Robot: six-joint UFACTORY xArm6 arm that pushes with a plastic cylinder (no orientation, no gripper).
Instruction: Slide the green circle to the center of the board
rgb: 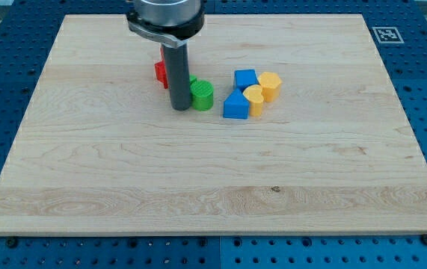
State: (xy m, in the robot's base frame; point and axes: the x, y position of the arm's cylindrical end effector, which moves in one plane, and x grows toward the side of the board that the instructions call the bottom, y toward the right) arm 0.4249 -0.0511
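The green circle (203, 96) sits on the wooden board (213, 172), a little above and left of the board's middle. My tip (180, 108) stands right against the green circle's left side, touching or nearly touching it. A second green block (193, 81) peeks out just above the circle, mostly hidden by the rod. A red block (160, 70) lies behind the rod at the upper left, partly hidden.
To the right of the green circle stand a blue cube (245, 78), a blue triangular block (235, 105), a yellow heart-like block (255, 99) and a yellow block (271, 85), clustered together. A fiducial tag (384, 33) marks the board's top right corner.
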